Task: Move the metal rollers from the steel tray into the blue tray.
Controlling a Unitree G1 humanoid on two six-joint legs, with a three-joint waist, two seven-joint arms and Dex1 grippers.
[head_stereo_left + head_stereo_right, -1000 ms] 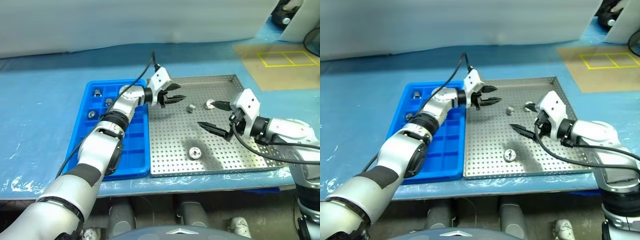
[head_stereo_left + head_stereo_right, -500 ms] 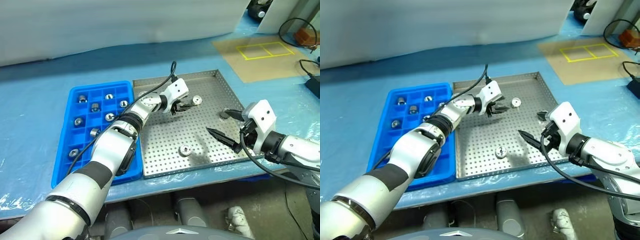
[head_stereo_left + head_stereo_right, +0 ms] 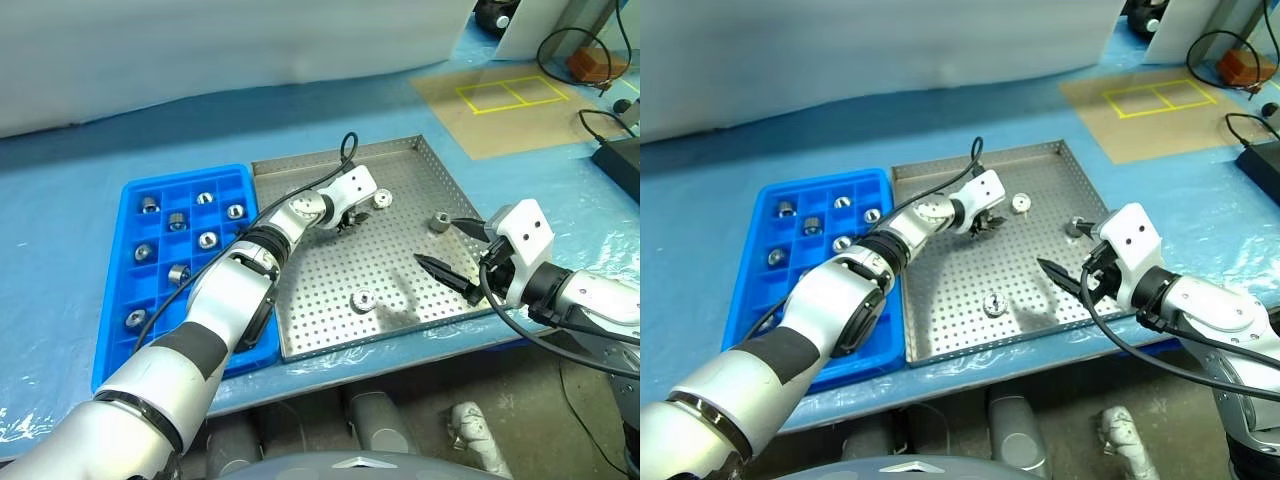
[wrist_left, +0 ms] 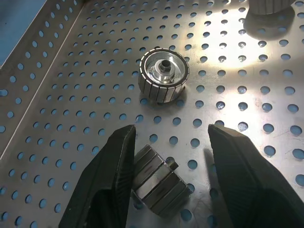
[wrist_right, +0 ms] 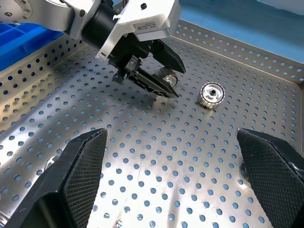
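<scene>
Perforated steel tray [image 3: 330, 300] bears no readable markings. The left gripper [image 4: 166, 156], fingers apart, straddles a roller lying on its side [image 4: 156, 183] near the far rim; another roller [image 4: 163, 75] stands just beyond. The right gripper [image 3: 452, 252] hovers wide open over the tray's right edge. The blue tray [image 3: 115, 340] adjoins the steel tray's left side.

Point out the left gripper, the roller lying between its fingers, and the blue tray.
left gripper [image 4: 171, 166]: left wrist view, gap between fingertips.
roller [image 4: 156, 183]: left wrist view, ribbed side.
blue tray [image 3: 108, 345]: left eye view, near left rim.
</scene>
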